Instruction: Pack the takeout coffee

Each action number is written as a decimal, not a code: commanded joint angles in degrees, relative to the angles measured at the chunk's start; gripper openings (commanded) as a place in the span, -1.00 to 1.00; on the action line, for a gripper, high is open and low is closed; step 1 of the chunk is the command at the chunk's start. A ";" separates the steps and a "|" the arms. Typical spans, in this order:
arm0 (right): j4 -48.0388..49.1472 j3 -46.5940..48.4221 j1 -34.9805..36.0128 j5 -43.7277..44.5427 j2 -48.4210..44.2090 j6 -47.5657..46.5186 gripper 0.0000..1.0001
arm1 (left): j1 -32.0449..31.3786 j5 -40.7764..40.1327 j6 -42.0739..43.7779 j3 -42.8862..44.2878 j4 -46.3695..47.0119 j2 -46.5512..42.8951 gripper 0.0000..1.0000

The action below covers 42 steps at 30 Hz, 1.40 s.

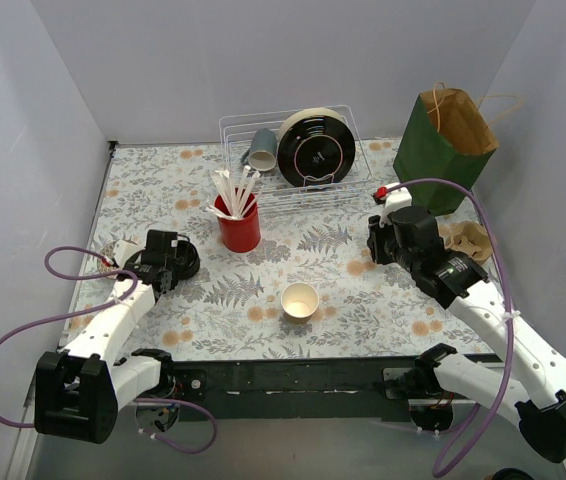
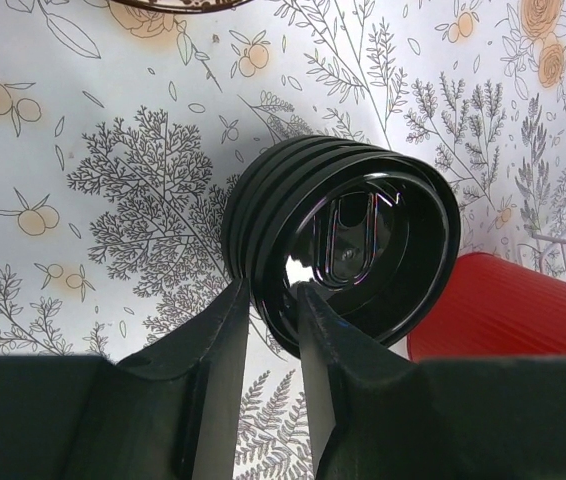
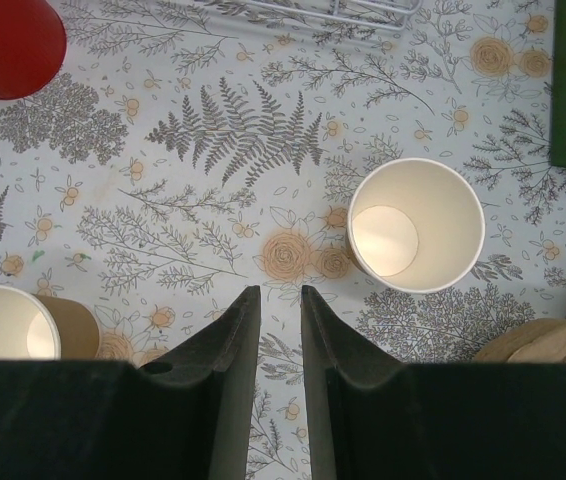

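Only right wrist view shows 2nd cup [image 3: 416,225].

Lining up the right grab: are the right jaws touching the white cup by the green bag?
Apart. The right wrist view shows tablecloth between the jaws of the right gripper and the white cup.

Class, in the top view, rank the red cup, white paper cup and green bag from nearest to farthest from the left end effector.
1. Red cup, back centre-left.
2. White paper cup, front centre.
3. Green bag, back right.
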 commanded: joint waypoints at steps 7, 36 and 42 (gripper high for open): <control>-0.22 1.25 0.17 1.31 -2.06 -0.98 -0.39 | 0.25 0.19 -0.03 1.00 -1.45 -0.63 -0.89; 17.51 -3.58 0.34 -34.32 -7.68 9.91 -0.30 | 0.25 9.39 14.54 7.42 -3.75 -15.55 -1.00; 30.53 -4.90 6.03 -44.56 -7.07 8.71 -0.03 | 0.25 27.93 25.27 7.16 -2.25 -21.81 -1.00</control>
